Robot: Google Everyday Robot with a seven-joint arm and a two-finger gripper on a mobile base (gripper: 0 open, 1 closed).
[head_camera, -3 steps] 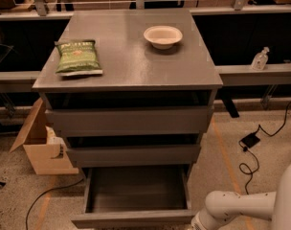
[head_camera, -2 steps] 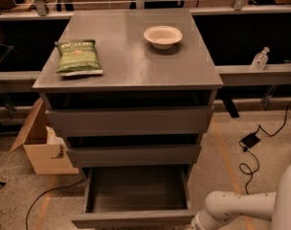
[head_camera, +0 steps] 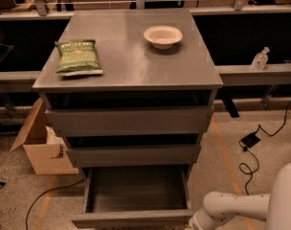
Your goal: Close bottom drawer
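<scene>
The grey counter (head_camera: 131,66) fills the middle, with three drawers stacked beneath it. The bottom drawer (head_camera: 136,218) stands pulled far out at 6 o'clock. A white arm (head_camera: 241,205) enters from 5 o'clock. On the counter, a green bag (head_camera: 78,57) lies at 10 o'clock and a white bowl (head_camera: 163,36) at 1 o'clock. The gripper (head_camera: 194,223) sits just beside the drawer front's right end; I cannot tell whether it is clenched or released.

Your gripper lay out of sight below the bottom edge, past the wrist of the arm (head_camera: 231,206); just left of it, the front of the bottom drawer (head_camera: 131,219) was in full view.
</scene>
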